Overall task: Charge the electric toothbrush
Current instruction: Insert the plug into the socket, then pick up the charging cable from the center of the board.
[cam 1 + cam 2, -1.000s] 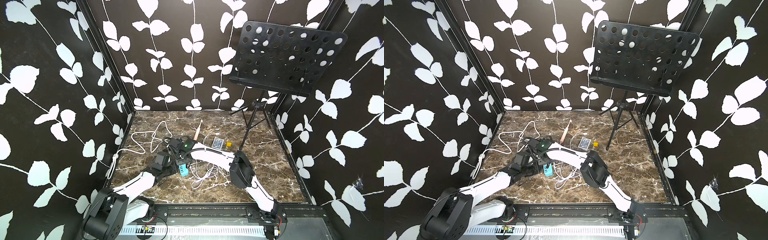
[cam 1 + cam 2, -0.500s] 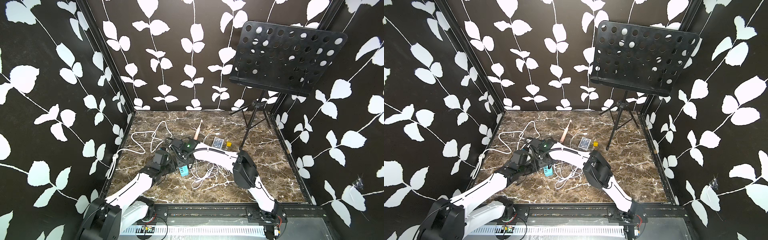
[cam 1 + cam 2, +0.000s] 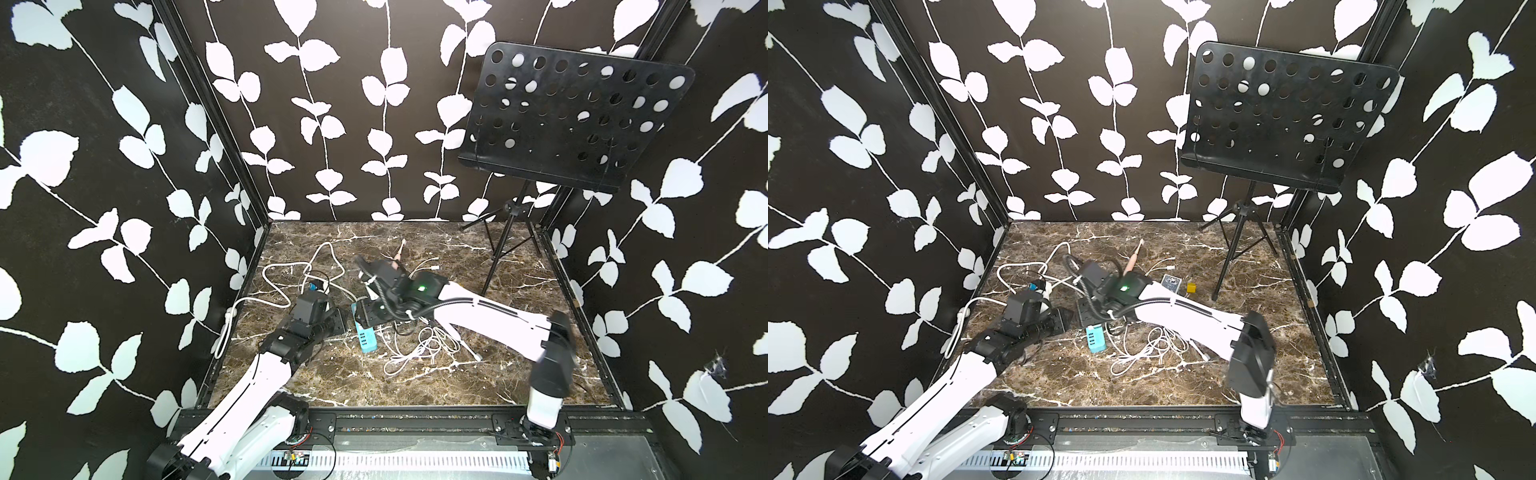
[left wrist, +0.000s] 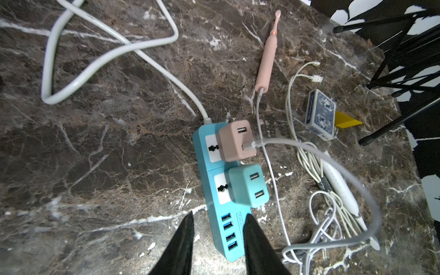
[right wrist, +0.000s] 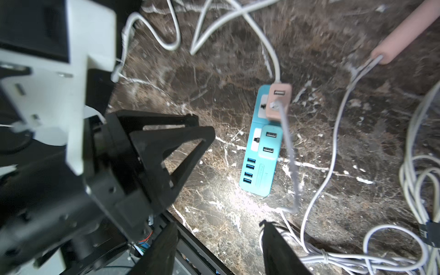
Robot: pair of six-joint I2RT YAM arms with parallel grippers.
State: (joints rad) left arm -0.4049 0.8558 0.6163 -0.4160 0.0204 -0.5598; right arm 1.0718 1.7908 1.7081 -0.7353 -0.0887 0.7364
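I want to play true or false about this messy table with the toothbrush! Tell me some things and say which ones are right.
The pink toothbrush lies on the table with a cable in its end. True.
The blue-green charger has a cable plugged in. False: both its slots are empty; a cable sits in the pink charger.
The right pincer holds the toothbrush. False: it is open and empty.
A yellow block lies next to the box of cards. True.
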